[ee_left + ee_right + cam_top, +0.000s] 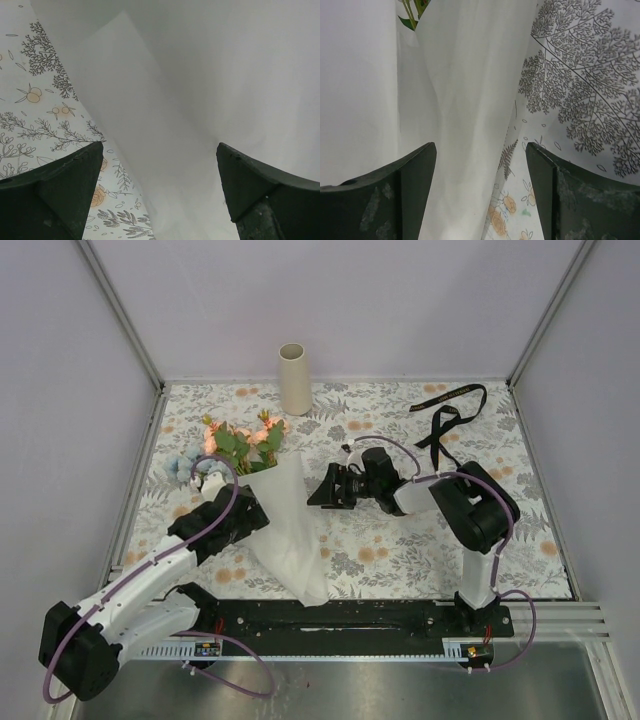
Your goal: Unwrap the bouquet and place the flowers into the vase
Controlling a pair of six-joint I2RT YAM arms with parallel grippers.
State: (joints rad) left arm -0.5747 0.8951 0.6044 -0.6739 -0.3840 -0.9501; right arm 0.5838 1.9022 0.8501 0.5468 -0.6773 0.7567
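The bouquet [285, 525] lies on the patterned table [400, 550], blooms pointing toward the upright vase [294, 380] just beyond it. The left gripper [250, 512] sits against the bouquet's left side, the right gripper [322, 490] just beside its right, and a black ribbon [447, 410] lies well off to its right.

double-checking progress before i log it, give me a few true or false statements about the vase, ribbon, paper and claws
The vase stands upright with no flowers in it. True.
The black ribbon is tied round the bouquet. False: it lies loose on the table's far right, apart from the bouquet.
The left claw and the right claw are both open. True.
The flowers lie bare on the table. False: their stems sit inside the white paper.
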